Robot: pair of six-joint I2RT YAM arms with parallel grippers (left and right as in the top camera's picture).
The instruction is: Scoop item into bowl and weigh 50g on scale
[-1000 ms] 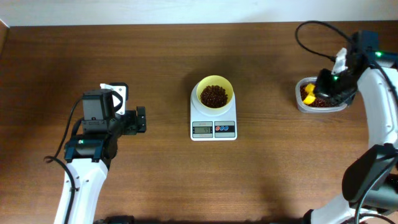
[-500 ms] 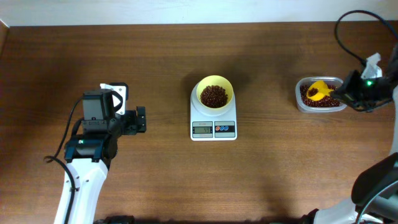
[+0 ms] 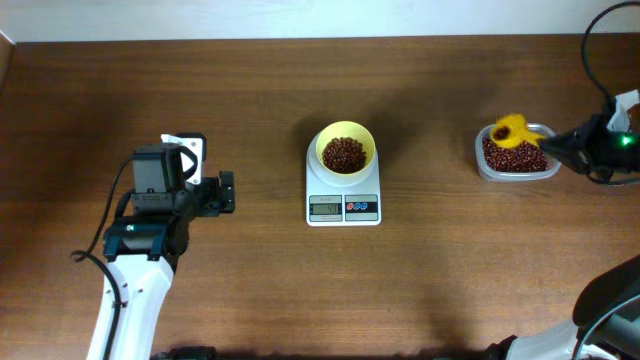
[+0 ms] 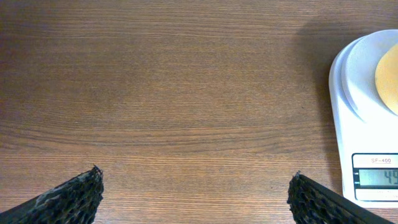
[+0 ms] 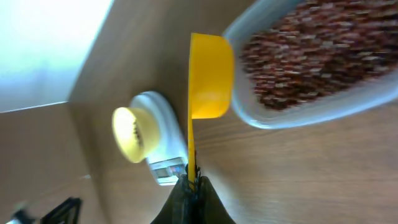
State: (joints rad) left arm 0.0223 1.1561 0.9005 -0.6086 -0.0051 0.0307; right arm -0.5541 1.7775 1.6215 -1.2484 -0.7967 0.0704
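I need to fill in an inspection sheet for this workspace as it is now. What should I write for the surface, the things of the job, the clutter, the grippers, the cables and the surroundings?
Surface: brown wooden table; no spills seen.
Job's things: pale yellow bowl stands on the white scale and holds beans; display too small to read. More beans lie in the clear container at the right.
Clutter: nothing seen.
Grippers: left gripper open, empty, over bare table left of the scale. Right gripper shut on the handle of the yellow scoop, held well above the container.
Cables: black cable loops above the right arm.
Surroundings: pale wall behind the table.
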